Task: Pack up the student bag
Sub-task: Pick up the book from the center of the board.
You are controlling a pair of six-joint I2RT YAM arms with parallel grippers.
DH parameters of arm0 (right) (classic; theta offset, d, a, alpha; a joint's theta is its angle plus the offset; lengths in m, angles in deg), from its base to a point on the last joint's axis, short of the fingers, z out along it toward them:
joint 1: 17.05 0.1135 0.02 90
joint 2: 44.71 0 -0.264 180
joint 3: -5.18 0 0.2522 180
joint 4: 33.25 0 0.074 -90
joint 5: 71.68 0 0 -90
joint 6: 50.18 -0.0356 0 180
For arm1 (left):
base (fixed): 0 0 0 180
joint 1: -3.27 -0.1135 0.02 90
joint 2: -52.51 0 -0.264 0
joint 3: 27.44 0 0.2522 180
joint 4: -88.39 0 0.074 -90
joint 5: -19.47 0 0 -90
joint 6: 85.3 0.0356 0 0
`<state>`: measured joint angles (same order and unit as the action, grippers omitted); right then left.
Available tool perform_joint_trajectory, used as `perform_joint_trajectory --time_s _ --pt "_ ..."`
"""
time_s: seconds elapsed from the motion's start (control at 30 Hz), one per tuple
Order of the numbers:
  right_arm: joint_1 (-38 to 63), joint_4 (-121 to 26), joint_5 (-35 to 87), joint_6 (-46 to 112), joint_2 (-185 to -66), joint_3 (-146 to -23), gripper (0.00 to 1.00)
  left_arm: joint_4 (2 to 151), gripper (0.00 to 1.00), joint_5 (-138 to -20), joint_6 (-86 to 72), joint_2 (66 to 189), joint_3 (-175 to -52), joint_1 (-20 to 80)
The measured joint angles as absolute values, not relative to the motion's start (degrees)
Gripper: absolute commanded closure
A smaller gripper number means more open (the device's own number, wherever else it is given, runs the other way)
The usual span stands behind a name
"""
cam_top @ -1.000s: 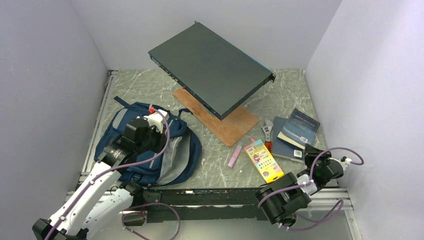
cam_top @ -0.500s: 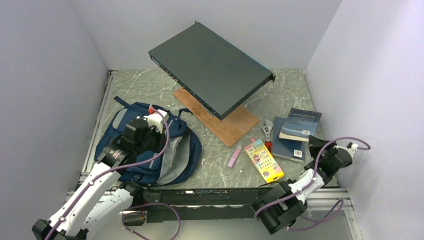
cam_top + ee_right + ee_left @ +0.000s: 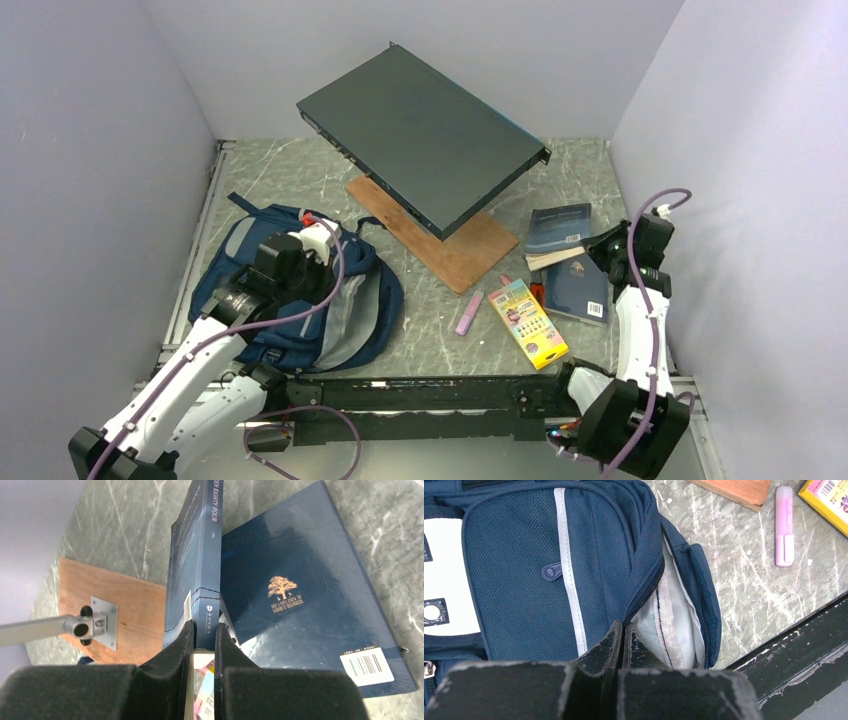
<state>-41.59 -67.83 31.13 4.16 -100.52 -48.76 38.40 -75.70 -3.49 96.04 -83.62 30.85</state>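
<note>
Marbled table point(image 3: 425, 325) between grey walls. Lower left, the bag point(image 3: 514, 580) lies flat, with the left claw point(image 3: 622, 635) clenched on its open zip edge. Centre: a crayon box point(image 3: 528, 320) and a highlighter point(image 3: 468, 312). At right, the right claw point(image 3: 203, 630) grasps a book point(image 3: 195, 555) on edge over a second book point(image 3: 295, 605). Farthest, a black panel point(image 3: 420, 135) stands above a board point(image 3: 450, 245).

We are seeing navy blue with light grey stripes on the student bag point(image 3: 514, 565), white-veined grey-green marbling on the bench point(image 3: 734, 585), lilac on the highlighter point(image 3: 784, 525), dark blue on the lifted book point(image 3: 195, 555), and a gold tree on the dark blue flat book point(image 3: 310, 620).
</note>
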Motion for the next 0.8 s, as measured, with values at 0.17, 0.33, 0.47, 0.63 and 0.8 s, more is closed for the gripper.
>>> perform_joint_trajectory --time_s 0.17,0.33,0.47,0.63,0.8 --pt "-35.7 -76.0 26.8 6.3 -98.7 -54.4 1.00 38.2 0.90 -77.2 -3.5 99.5 -83.9 30.8" --pt "-34.0 -82.3 28.8 8.6 -96.2 -57.0 1.00 37.8 0.55 -78.9 -3.1 102.0 -84.4 30.8" --pt "-32.8 -87.9 33.6 11.8 -94.0 -58.4 1.00 37.7 0.13 -80.4 -3.1 100.7 -84.4 30.8" --pt "-30.0 -88.5 45.6 13.2 -88.5 -57.0 1.00 38.6 0.00 -82.8 -3.8 96.2 -84.4 30.7" --pt "-25.5 -87.8 59.4 9.3 -85.1 -52.9 1.00 39.5 0.03 -84.2 -11.2 89.9 -85.1 30.6"
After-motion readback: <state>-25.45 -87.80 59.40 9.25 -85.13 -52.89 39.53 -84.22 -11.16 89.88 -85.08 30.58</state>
